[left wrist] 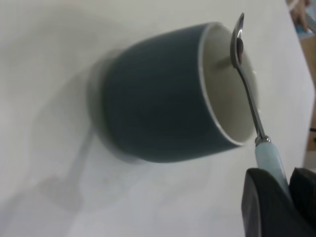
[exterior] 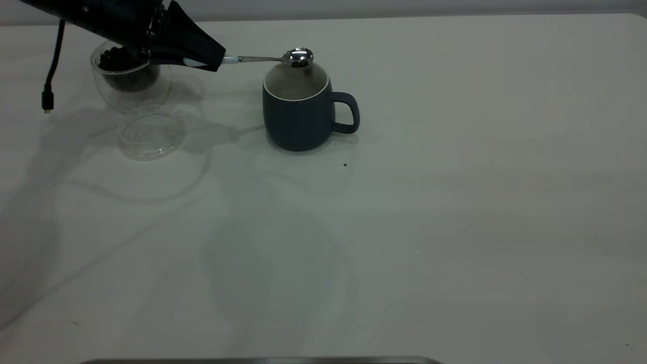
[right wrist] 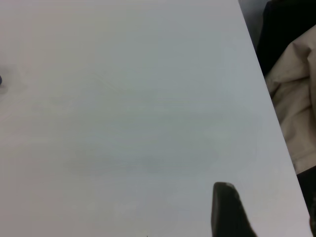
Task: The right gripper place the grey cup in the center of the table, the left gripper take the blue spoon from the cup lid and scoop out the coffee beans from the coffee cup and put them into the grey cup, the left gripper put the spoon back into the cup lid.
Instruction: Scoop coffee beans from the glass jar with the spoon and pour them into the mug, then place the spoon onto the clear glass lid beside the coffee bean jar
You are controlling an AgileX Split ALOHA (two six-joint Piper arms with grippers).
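White table point(exterior: 455, 227) fills the exterior view; a dark cable point(exterior: 50, 71) hangs at its ten o'clock edge. Mug point(exterior: 299, 114) stands a little toward eleven o'clock of the table's middle, upright, handle toward three o'clock. Glass cup point(exterior: 126, 76), with beans point(exterior: 116, 59) heaped inside, sits toward ten o'clock, well apart from the mug; lid point(exterior: 150, 134) lies bare just beside it at five o'clock. Left gripper point(exterior: 204, 56) is clamped on the pale handle of the spoon point(exterior: 283, 58); the bowl hangs over the mug's far rim with a bean or two in it. Right gripper point(right wrist: 227, 210) shows only a dark tip over bare table; whether it is wide or narrow I cannot tell.

Risk, as I judge it: the bowl sits near the rim, so tipping now could drop beans outside; a low sweep could knock the mug.

No writing or brand is readable.
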